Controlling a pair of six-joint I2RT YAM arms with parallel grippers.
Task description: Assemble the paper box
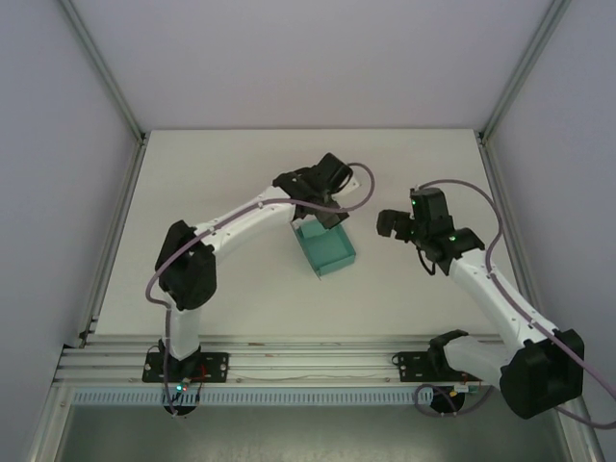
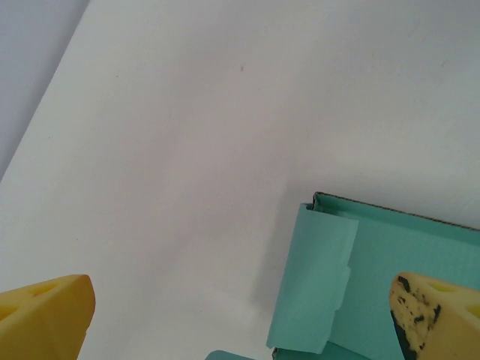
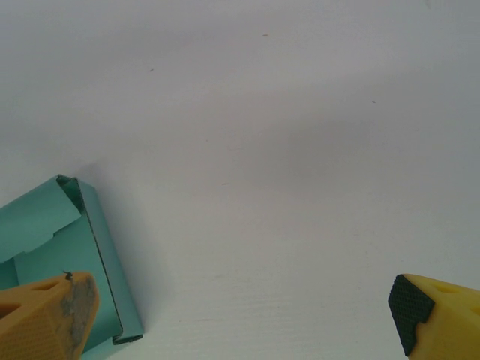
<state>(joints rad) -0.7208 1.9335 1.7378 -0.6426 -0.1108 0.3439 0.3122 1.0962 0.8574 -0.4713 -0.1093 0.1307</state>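
Note:
The paper box (image 1: 324,247) is a small teal open tray with its walls standing, resting on the white table near the middle. My left gripper (image 1: 323,212) hovers at the box's far edge, its jaws wide apart and nothing between them. In the left wrist view (image 2: 240,330) the box (image 2: 390,270) lies to the right with an inner flap folded along its side wall. My right gripper (image 1: 391,224) stands open just right of the box, apart from it. In the right wrist view (image 3: 240,322) the box (image 3: 52,240) is at the lower left, beside the left fingertip (image 3: 52,315).
The white table (image 1: 221,173) is enclosed by pale walls and aluminium frame posts (image 1: 106,82). A metal rail (image 1: 308,366) carrying both arm bases runs along the near edge. Purple cables loop over each arm.

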